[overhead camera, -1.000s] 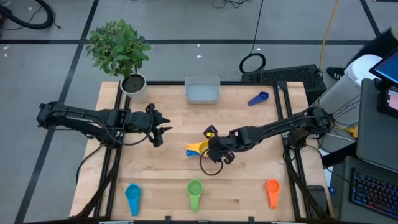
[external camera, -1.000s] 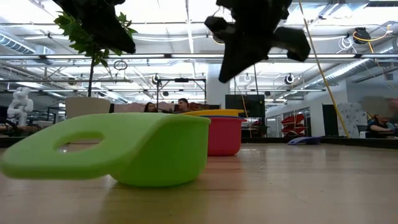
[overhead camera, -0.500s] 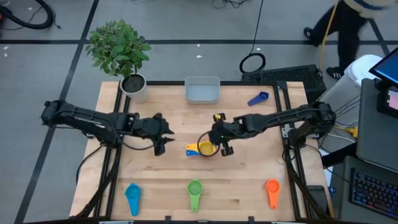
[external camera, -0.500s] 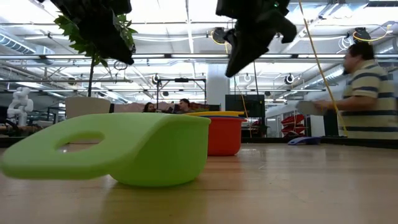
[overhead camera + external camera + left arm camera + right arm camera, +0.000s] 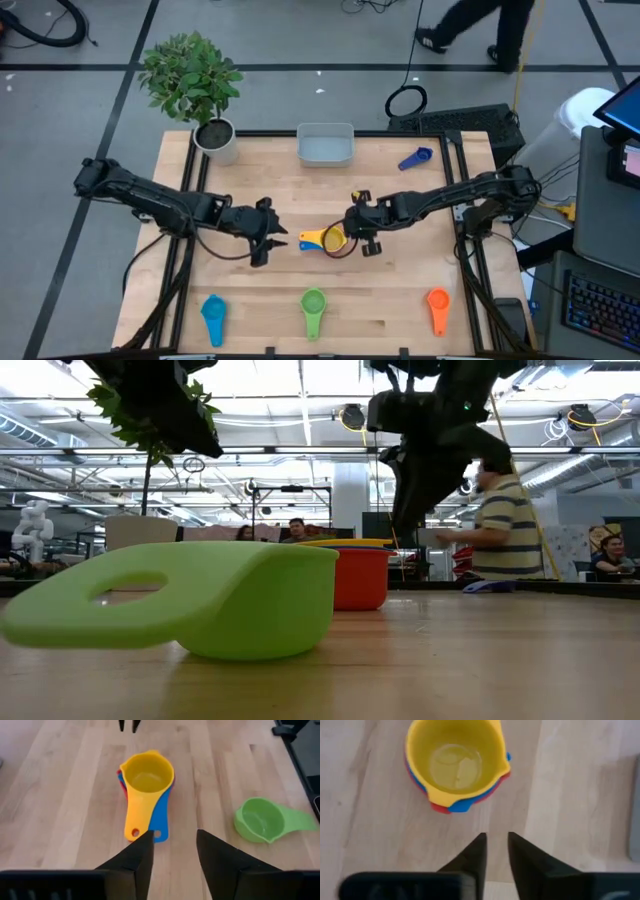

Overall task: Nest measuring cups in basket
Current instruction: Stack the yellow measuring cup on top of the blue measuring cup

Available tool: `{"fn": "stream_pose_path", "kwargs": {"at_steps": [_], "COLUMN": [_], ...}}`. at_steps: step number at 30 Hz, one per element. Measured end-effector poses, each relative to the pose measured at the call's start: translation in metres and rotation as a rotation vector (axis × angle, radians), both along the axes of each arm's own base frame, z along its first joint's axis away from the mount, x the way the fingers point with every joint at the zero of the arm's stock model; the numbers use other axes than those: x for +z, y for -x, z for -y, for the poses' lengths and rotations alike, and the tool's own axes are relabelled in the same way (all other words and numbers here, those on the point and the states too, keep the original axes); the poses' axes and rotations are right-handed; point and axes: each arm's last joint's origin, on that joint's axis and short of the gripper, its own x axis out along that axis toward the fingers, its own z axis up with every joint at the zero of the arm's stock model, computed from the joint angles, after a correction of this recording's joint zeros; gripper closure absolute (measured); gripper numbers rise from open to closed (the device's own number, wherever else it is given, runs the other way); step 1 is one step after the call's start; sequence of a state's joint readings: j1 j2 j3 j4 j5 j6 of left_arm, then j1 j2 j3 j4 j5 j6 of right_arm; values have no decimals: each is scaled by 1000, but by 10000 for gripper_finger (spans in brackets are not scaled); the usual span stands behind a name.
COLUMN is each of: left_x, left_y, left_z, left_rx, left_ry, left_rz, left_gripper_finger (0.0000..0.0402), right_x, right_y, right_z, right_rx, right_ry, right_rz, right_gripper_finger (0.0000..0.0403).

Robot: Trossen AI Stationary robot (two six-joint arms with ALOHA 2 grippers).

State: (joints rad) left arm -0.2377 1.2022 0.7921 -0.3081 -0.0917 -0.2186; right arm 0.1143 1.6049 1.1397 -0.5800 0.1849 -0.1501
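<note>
A stack of three measuring cups, yellow (image 5: 147, 775) inside dark blue inside red (image 5: 360, 578), stands on its base mid-table (image 5: 332, 240). Its yellow and blue handles (image 5: 145, 822) point toward the table's left. My left gripper (image 5: 172, 840) is open just left of those handles (image 5: 280, 243), touching nothing. My right gripper (image 5: 496, 842) hangs narrowly open at the stack's right side (image 5: 350, 230), clear of it. The pale basket (image 5: 325, 146) sits at the far edge. Green (image 5: 313, 305), light blue (image 5: 213, 312) and orange (image 5: 437, 305) cups lie along the near edge, another dark blue one (image 5: 415, 158) far right.
A potted plant (image 5: 215, 135) stands at the far left corner. Bare wood lies between the stack and the basket. A person walks past in the room beyond the table (image 5: 505, 525).
My left gripper has come down and moved toward the table's right and near edge, up to the stack's handles. My right gripper has rolled and drawn back off the stack toward the right, so the yellow cup now shows. The stack has stayed in place.
</note>
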Motion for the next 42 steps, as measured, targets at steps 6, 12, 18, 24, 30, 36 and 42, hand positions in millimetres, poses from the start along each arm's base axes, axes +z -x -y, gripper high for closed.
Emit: {"fn": "stream_pose_path", "kwargs": {"at_steps": [6, 12, 18, 24, 30, 36, 42], "left_x": [-9, -24, -46, -43, -48, -54, -48], "left_y": [-7, -21, -42, -71, -89, -97, -101], "left_z": [1, 4, 3, 0, -7, -12, -12], "left_rx": [-7, -13, -17, -49, -56, -60, -81], "left_ry": [1, -13, -70, -144, -190, -185, -147], "left_rz": [-27, -44, -121, -168, -304, -350, -328], "left_gripper_finger": [166, 81, 36, 45, 61, 42, 22], "right_x": [9, 29, 44, 43, 33, 24, 20], "right_y": [5, 18, 33, 50, 63, 69, 70], "right_z": [7, 17, 23, 24, 22, 16, 14], "right_rx": [-51, -117, -167, -213, -243, -238, -230], "right_ry": [78, 132, 105, 74, 45, 28, 26], "right_rz": [24, 55, 127, 169, 177, 187, 194], "right_gripper_finger": [247, 204, 195, 198, 198, 198, 198]}}
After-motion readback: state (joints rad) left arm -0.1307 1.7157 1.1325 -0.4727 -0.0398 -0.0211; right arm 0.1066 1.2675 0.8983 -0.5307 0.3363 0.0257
